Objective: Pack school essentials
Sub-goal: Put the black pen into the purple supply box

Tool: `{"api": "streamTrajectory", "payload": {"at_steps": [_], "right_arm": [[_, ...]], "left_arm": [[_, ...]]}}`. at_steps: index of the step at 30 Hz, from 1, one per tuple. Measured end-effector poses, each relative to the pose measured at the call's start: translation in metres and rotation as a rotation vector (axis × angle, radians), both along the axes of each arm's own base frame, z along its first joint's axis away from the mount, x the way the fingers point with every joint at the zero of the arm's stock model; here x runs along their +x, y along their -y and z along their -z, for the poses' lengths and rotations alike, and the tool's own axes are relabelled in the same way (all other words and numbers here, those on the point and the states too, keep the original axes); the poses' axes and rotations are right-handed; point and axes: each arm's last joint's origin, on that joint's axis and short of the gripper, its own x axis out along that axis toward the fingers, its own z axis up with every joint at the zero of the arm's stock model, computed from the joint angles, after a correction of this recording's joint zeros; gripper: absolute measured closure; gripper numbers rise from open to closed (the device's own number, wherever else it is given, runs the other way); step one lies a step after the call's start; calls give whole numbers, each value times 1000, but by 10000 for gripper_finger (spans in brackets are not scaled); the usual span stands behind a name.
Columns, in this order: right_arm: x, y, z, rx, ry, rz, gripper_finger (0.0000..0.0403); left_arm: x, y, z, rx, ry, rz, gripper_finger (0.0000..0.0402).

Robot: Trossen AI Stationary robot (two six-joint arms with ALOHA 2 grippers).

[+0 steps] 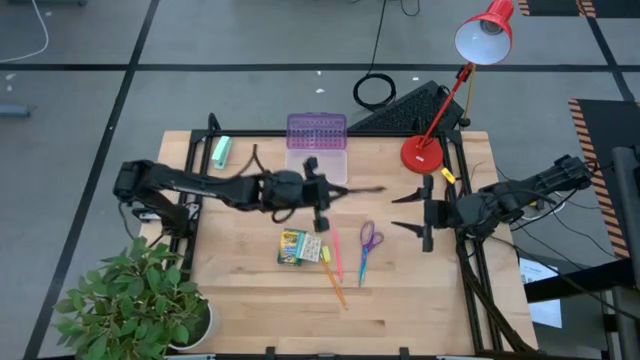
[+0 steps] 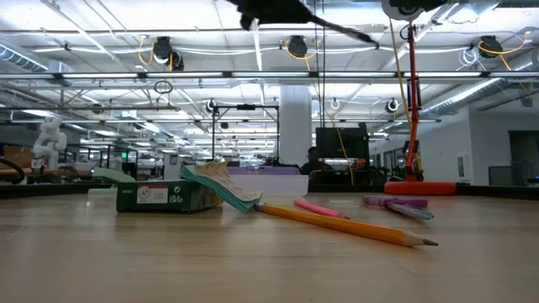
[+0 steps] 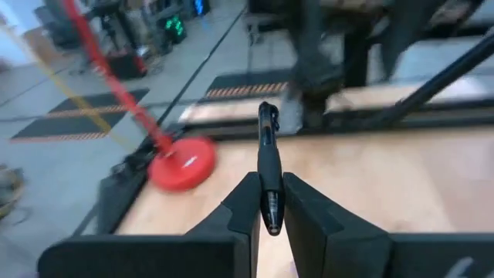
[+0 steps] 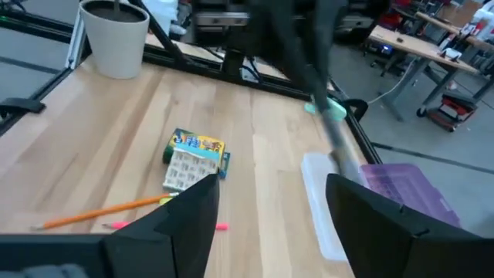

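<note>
From above, the left tool (image 1: 322, 190) hangs over the middle of the tabletop (image 1: 250, 300), clamped on a black pen (image 1: 355, 190) that sticks out level toward the right arm, which reads as a carry or a handover rather than a drop. Just behind it lies the clear box (image 1: 318, 165) with its purple lid (image 1: 317, 131) swung back, probably the place the items are meant to go. Nearer the front edge the crayon box (image 1: 292, 247), the pink pen (image 1: 337, 254), the orange pencil (image 1: 335, 287) and the scissors (image 1: 368, 245) lie loose and close together, none of them packed yet. The right tool (image 1: 428, 213) waits by the red lamp (image 1: 440, 120) with its fingers spread wide. From table height, the crayon box (image 2: 173, 195) rests flat with a teal-edged packet leaning on it, and the orange pencil (image 2: 345, 225) and pink pen (image 2: 320, 207) lie across the wood in front of the scissors (image 2: 396, 204). In the left wrist view, the fingers (image 3: 239, 205) pinch the black pen (image 3: 268, 166) near its back end, so most of its length is free to be passed or lowered. In the right wrist view, the wide fingers (image 4: 189, 212) face the crayon box (image 4: 193, 158) and the clear box (image 4: 328, 205), holding nothing.
</note>
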Motion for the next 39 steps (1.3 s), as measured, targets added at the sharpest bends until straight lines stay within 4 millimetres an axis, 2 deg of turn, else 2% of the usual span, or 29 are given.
{"api": "streamTrajectory", "payload": {"at_steps": [7, 11, 20, 29, 39], "right_arm": [[-3, 1, 1, -30, -21, -6, 185], [-3, 1, 3, -35, -39, -5, 188], [-2, 1, 4, 11, -42, 12, 188], [3, -1, 21, -12, -1, -2, 188], [6, -2, 29, -43, 24, -15, 188]], "left_arm": [[-32, -41, -24, 6, -43, -103, 351], [-47, -60, -35, -7, -35, -86, 351], [-65, -111, -39, -44, -27, -54, 351], [-63, -162, -10, -137, -102, -109, 350], [-41, -181, 39, -215, -227, -119, 350]]}}
